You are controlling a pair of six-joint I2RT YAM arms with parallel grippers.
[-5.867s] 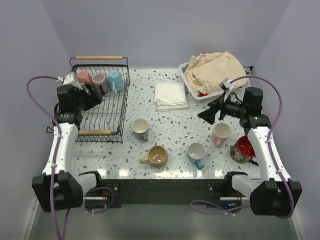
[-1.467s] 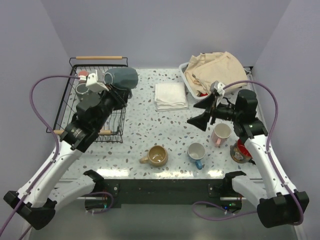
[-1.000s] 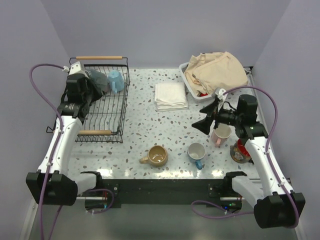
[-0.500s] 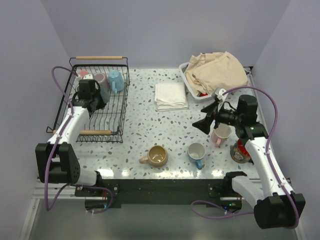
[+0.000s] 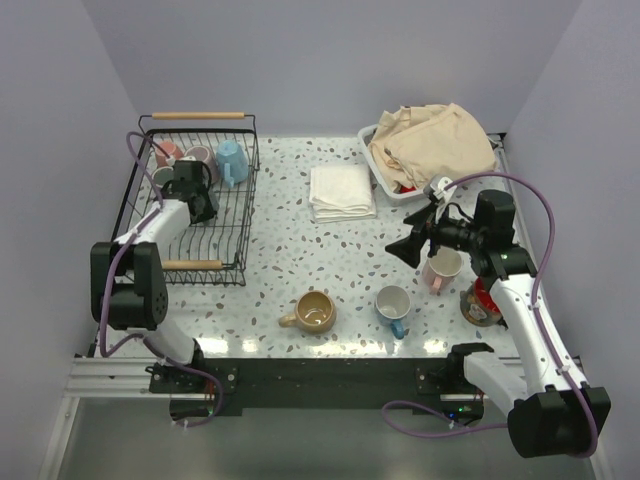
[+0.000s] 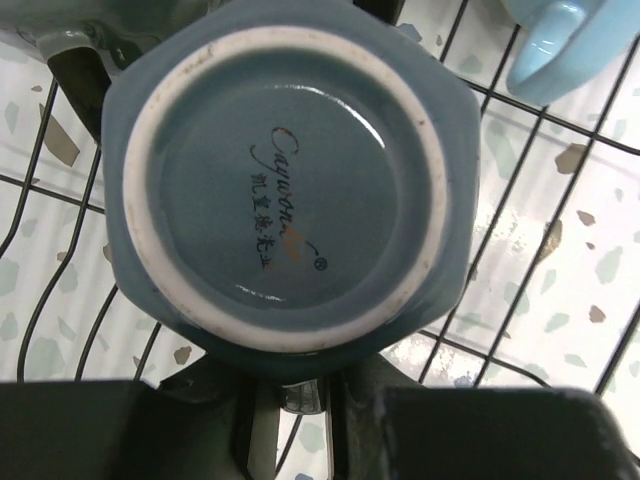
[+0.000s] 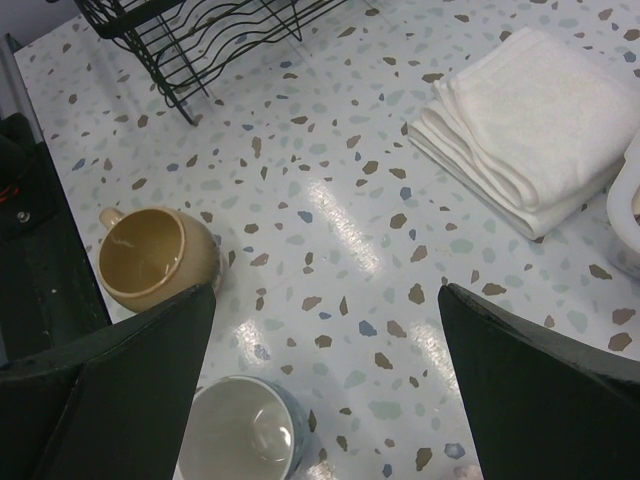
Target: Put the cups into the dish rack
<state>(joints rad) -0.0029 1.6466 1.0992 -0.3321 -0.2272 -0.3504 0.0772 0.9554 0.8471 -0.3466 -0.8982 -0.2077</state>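
my left gripper (image 5: 193, 190) was down inside the dish rack (image 5: 225, 225), jaws drawn close on the handle of the grey-teal mug (image 6: 285, 180), as best the wrist view let me judge. the mug was upside down, its base filling that view with the rack wires under it. the light blue mug (image 6: 560, 40) stood just beside it, with the pink mug (image 5: 168, 153) and mauve mug (image 5: 200, 158) along the same far end. i couldn't tell whether the rim was resting on the wires.

this looked like the setting-down step. to do it well, i reckoned i should keep the mug level and mouth-down and lower it until the whole rim sat across the wires. it also needed to keep off the light blue mug. only once the weight was on the rack should i open, and just enough to free the handle. then i should back straight out so a finger wouldn't drag the mug over.

my right gripper (image 5: 402, 246) hung above the table, jaws spread wide and empty. the tan mug (image 7: 155, 260) and the white mug (image 7: 240, 435) lay below it. the pale pink mug (image 5: 442, 267) and the dark mug (image 5: 487, 297) waited nearby.
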